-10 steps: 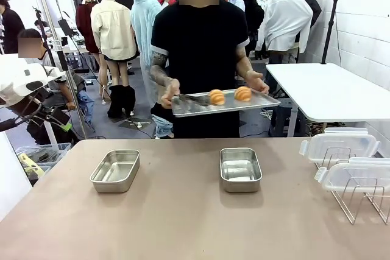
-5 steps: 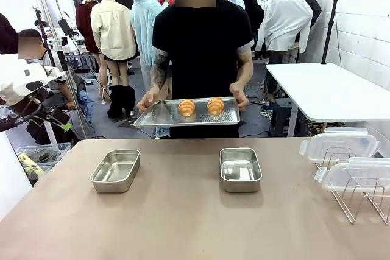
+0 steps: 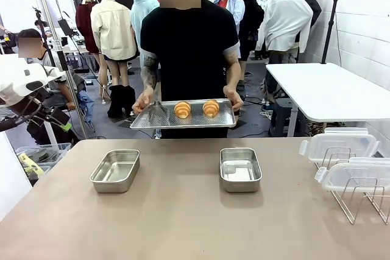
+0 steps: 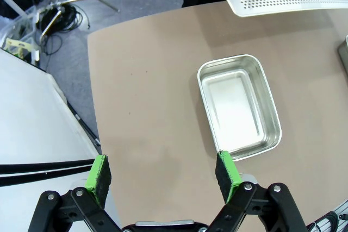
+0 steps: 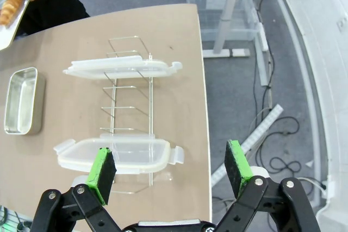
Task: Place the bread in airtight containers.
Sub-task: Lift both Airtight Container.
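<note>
Across the table a person holds a perforated steel tray [image 3: 183, 120] with both hands. Two pieces of bread lie on it, one croissant [image 3: 182, 109] left of the other [image 3: 211, 108]. Two open airtight containers rest on the brown table, both with nothing inside: one at the left [image 3: 115, 170], one at the centre [image 3: 240, 168]. My left gripper [image 4: 163, 171] hangs open above the table beside the left container [image 4: 239, 104]. My right gripper [image 5: 169, 165] is open above the table's right edge, over the lids.
Two clear plastic lids [image 3: 339, 145] [image 3: 359, 175] rest on a wire rack [image 3: 359, 202] at the table's right end. Metal tongs [image 3: 155, 112] lie on the tray's left part. A white table [image 3: 329, 89] stands beyond at the right.
The person has carried the tray with the croissants to the left and lower, closer to the table's far edge. Both grippers stay open and still.
</note>
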Tool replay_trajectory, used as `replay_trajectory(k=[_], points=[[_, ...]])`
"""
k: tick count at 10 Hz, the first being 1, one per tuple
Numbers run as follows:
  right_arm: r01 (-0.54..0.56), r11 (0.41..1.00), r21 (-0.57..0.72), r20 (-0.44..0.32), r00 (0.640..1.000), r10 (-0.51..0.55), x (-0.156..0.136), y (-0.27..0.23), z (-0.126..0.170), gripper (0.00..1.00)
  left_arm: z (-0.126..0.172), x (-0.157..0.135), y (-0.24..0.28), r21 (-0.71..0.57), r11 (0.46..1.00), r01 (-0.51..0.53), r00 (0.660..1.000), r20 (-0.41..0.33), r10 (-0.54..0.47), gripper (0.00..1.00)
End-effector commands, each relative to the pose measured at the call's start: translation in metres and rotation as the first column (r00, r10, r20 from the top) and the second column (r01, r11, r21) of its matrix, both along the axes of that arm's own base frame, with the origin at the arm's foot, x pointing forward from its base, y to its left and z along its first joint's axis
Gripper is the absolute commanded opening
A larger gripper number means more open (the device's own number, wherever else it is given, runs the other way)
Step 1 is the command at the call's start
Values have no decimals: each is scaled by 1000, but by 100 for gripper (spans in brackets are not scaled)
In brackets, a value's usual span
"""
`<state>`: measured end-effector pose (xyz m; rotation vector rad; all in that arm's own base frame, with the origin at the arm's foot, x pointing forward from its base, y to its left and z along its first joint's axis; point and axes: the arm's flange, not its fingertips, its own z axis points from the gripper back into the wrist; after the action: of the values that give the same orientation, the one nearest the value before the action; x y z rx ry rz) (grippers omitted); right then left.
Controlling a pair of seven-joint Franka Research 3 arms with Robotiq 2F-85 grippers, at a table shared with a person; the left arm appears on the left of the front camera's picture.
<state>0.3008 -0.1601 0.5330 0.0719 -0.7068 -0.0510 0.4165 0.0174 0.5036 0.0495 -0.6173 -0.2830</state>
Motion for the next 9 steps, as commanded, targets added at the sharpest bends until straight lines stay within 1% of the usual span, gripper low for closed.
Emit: replay_trajectory(k=[1,6,7,8,9], points=[[-14,1000,5,9,1000,14,2,0,-1,100,0,1,5,-1,1000,4,1000,-1,-4,100],[-14,1000,5,9,1000,14,2,0,-1,100,0,1,5,-1,1000,4,1000,-1,-4,100],[0,1000,0,0,1000,0,0,0,0,100,0,0,0,0,1000,0,1000,0,0,100],[7,1000,-22,-6,1000,-7,10,26,22,100,5,3,-22,-8,999,32,999,-22,-32,100],[5,1000,-11,-2,1000,-5,18,49,44,100,12,3,-47,-22,999,29,999,-37,-29,100]])
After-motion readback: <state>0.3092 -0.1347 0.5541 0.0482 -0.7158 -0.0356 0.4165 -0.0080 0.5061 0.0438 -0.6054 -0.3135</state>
